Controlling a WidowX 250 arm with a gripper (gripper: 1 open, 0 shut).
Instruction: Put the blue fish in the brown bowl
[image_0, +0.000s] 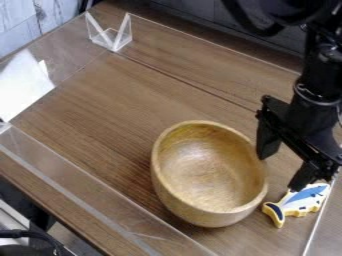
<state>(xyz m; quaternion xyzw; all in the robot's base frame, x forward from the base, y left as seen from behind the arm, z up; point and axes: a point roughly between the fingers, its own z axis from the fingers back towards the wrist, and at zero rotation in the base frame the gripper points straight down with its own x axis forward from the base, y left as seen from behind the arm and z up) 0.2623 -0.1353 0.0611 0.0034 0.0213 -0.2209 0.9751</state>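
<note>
The brown bowl (214, 175), round light wood with a thick rim, sits tilted to the right on the wooden table near its front. The blue fish (297, 203) lies flat on the table just right of the bowl, close to the table's right front edge. My black gripper (285, 167) points down, low over the table, just above the fish and beside the bowl's right rim. Its jaws are open with nothing between them. One finger (266, 142) stands close to the bowl's rim, the other finger (317, 168) hangs over the fish's middle.
A clear plastic stand (110, 30) is at the back left. A white sheet (20, 85) lies at the left edge. A transparent wall (80, 190) runs along the table's front left side. Dark equipment lies behind the arm at the back right.
</note>
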